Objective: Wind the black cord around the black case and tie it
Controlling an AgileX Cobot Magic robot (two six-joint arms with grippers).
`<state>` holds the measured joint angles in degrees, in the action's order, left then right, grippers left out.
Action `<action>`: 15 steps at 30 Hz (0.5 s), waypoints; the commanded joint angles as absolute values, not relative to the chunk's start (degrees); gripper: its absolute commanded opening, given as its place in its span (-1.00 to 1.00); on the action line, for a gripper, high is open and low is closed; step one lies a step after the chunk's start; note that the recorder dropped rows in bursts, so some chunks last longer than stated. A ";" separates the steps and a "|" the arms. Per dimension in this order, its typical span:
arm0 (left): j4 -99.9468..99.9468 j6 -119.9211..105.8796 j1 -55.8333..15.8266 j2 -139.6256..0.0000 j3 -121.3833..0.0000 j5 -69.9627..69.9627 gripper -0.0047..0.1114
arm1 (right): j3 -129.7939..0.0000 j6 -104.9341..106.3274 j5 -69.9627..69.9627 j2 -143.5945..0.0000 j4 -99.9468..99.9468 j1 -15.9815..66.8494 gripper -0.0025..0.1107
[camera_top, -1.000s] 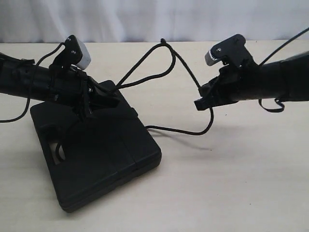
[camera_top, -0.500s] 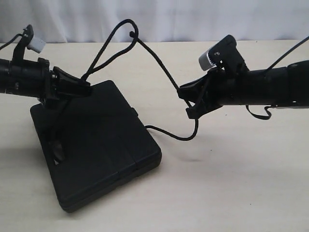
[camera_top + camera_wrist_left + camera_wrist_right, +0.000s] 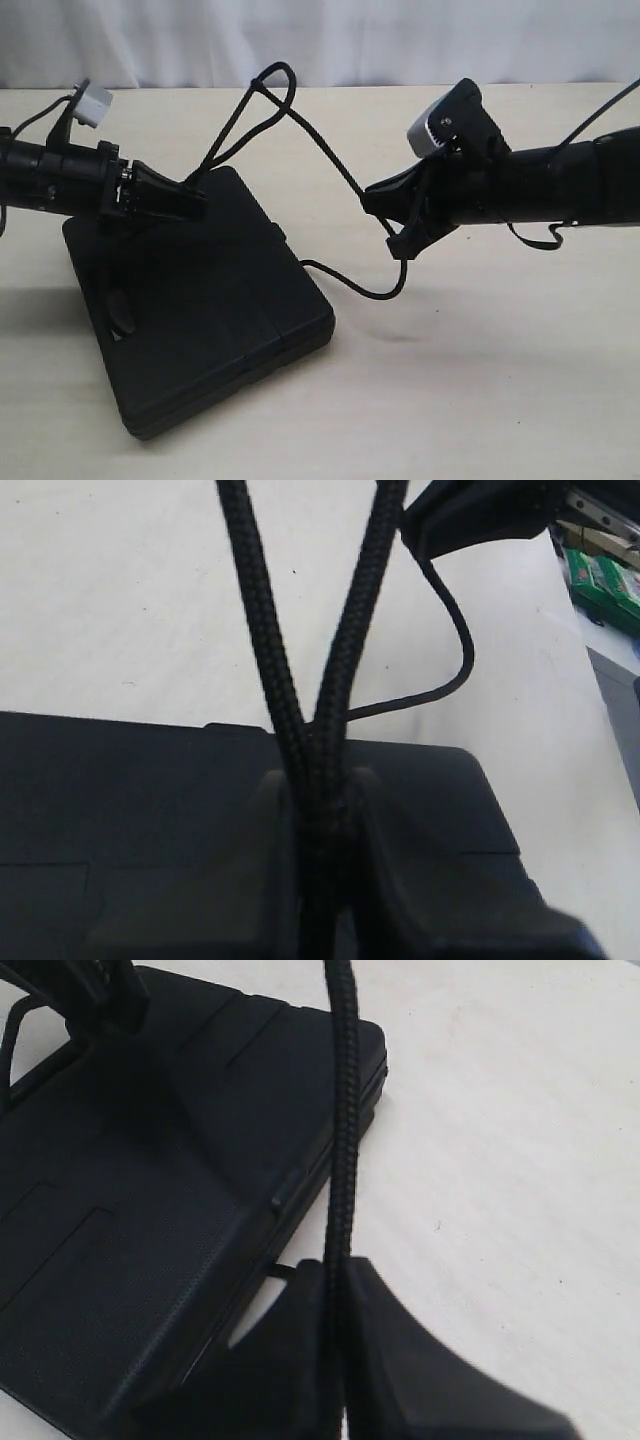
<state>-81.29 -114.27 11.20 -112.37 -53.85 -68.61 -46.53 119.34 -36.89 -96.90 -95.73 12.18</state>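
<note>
The black case (image 3: 200, 310) lies flat on the table at the left, also seen in the left wrist view (image 3: 120, 790) and the right wrist view (image 3: 140, 1160). Above the case's far edge, my left gripper (image 3: 195, 200) is shut on two strands of the black cord (image 3: 310, 630). From there the cord (image 3: 262, 95) rises to a looped peak, then slants down to my right gripper (image 3: 385, 210), which is shut on a single strand (image 3: 340, 1140). Below that gripper the cord sags in a loop (image 3: 385, 290) and runs back to the case's right edge.
The pale wooden table (image 3: 480, 390) stretches in front and to the right of the case. A white curtain (image 3: 350, 40) closes off the back. Green items (image 3: 600, 580) sit beyond the table's edge in the left wrist view.
My left gripper has shifted left, then partly back right, along the case's far edge and the cord's peak has moved slightly. My right gripper has edged left and the hanging loop has tightened a little.
</note>
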 commanded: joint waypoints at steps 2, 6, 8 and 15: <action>-81.09 -114.42 10.86 -113.28 -54.25 -69.96 -0.92 | -46.55 121.30 -43.56 -96.43 -99.95 12.13 -0.88; -80.08 -119.21 6.48 -113.28 -54.25 -69.96 -0.92 | -47.15 121.30 -46.95 -96.53 -99.95 12.13 -0.88; -81.23 -121.85 4.20 -113.28 -54.25 -69.96 -0.81 | -47.15 121.30 -46.44 -96.53 -99.95 13.29 -0.88; -89.70 -121.24 4.00 -112.49 -54.25 -68.77 0.06 | -50.62 117.98 -42.54 -96.53 -99.95 16.31 -0.88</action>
